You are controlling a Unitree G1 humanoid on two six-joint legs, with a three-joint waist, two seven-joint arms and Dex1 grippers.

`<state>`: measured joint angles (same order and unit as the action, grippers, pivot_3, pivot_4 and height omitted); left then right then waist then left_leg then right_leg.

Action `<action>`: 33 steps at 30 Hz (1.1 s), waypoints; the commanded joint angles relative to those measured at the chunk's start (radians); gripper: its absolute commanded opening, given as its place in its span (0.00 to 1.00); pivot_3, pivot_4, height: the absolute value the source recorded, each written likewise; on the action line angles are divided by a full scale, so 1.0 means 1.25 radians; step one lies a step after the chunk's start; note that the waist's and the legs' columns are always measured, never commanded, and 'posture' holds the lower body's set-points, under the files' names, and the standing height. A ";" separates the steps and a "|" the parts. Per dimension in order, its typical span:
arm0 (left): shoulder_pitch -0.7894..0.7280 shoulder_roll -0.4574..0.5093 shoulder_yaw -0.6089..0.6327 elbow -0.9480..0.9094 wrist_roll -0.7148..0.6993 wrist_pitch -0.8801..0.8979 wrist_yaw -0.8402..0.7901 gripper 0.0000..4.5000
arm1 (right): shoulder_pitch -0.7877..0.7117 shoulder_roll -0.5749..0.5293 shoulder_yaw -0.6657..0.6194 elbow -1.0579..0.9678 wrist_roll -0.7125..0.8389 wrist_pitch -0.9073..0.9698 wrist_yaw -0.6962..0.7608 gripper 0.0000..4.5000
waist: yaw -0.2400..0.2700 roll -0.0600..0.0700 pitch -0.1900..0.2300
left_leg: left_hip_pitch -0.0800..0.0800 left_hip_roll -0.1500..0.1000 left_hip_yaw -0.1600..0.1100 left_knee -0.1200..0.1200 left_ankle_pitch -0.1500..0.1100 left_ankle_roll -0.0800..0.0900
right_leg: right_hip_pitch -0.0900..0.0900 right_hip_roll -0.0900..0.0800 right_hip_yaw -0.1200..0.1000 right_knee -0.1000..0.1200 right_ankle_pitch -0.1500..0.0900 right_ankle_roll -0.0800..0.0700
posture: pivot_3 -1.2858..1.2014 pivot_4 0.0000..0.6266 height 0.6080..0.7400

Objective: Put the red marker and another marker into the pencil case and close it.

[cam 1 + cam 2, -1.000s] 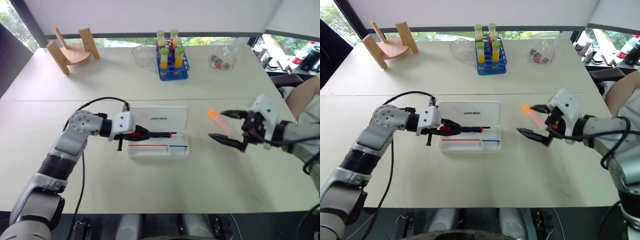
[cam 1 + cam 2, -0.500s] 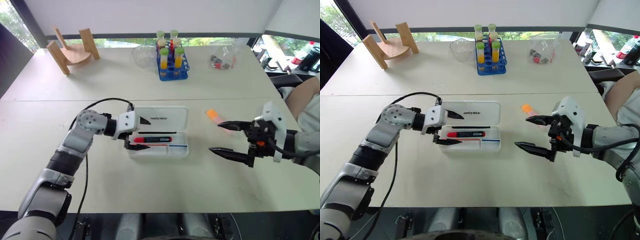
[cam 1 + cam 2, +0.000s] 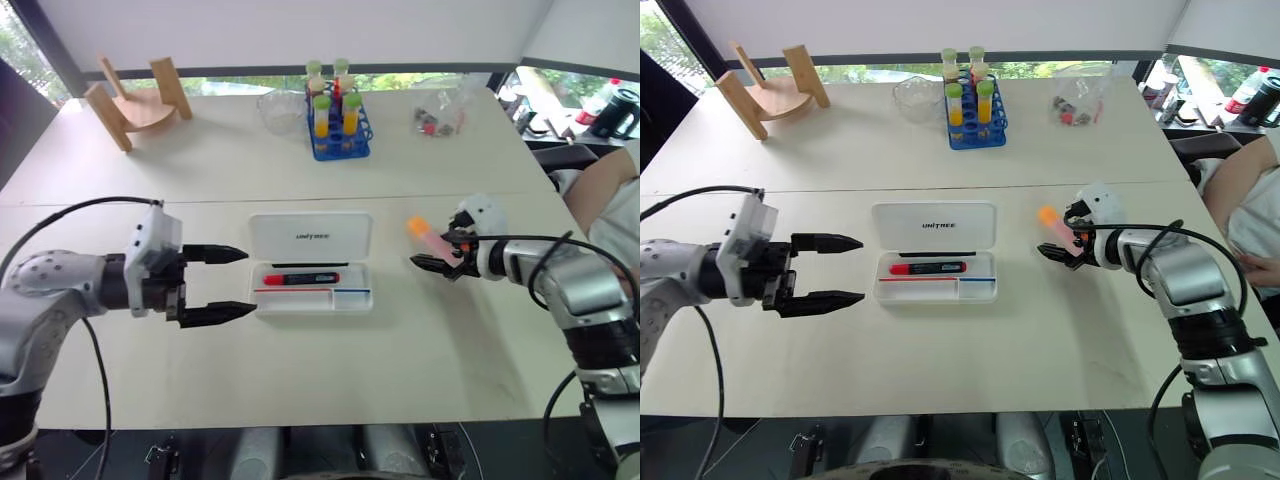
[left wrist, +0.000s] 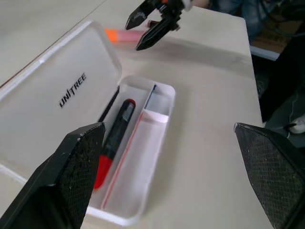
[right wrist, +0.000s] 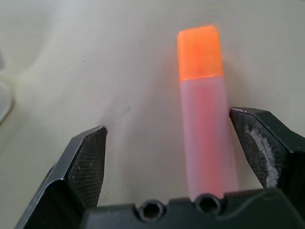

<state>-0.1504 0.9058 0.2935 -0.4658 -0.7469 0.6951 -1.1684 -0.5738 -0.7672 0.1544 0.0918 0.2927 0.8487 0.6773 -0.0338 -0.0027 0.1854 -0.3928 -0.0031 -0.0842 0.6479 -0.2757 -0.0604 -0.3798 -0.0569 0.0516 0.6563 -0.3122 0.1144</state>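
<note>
One marker, the red marker (image 3: 928, 268), already lies inside the open pencil case (image 3: 935, 277) at the middle of the table (image 3: 940, 380); the pink marker with orange cap (image 5: 206, 129) lies on the table to the right of the case. It looks light, stiff and smooth, so the middle of its thick pink body seems the best hold. The right tool (image 5: 181, 162) reaches low with fingers apart on both sides of it, not clamped, while the left tool (image 3: 835, 270) hangs level left of the case, wide apart and empty.

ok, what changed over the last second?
The left gripper let go of the red marker, leaving it in the pencil case, and drew back open. The right gripper came down, fingers open around the pink marker. The case stayed open; the pink marker stayed put.
</note>
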 commanded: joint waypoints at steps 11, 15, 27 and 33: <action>0.098 0.030 0.170 -0.093 -0.113 0.057 0.111 1.00 | -0.059 -0.089 -0.029 -0.090 0.013 -0.070 0.223 0.18 | -0.001 0.001 0.001 | -0.001 0.000 0.000 0.000 0.000 0.000 | -0.001 -0.001 0.000 0.000 0.000 0.000 | 0.52 0.24 1.00; 0.125 0.063 0.198 -0.068 -0.088 0.034 0.087 1.00 | -0.009 -0.131 -0.063 -0.328 0.183 -0.049 0.391 0.18 | -0.007 0.001 0.001 | -0.003 0.001 0.000 -0.002 0.000 0.000 | -0.005 0.000 0.000 0.000 0.000 0.000 | 0.52 0.24 1.00; 0.126 0.112 0.205 -0.076 -0.149 0.069 0.052 1.00 | -0.123 0.165 0.253 -0.239 0.020 -0.127 0.315 0.18 | -0.007 -0.001 0.001 | -0.002 0.001 0.000 0.000 0.001 -0.001 | -0.007 0.000 0.001 0.006 0.000 -0.001 | 0.52 0.24 1.00; 0.130 0.124 0.212 -0.102 -0.173 0.084 0.051 1.00 | -0.149 0.237 0.316 -0.163 -0.049 -0.161 0.311 0.18 | -0.009 -0.001 0.001 | -0.004 0.000 0.000 0.000 0.001 -0.002 | -0.009 0.000 0.001 0.006 0.000 -0.001 | 0.52 0.24 1.00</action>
<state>0.0134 1.0421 0.5267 -0.5672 -0.9439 0.7992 -1.1018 -0.7269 -0.4861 0.5515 -0.1031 0.2440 0.6696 1.0651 -0.0446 -0.0041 0.1866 -0.3980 -0.0025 -0.0844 0.6477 -0.2742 -0.0631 -0.3917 -0.0566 0.0531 0.6642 -0.3121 0.1133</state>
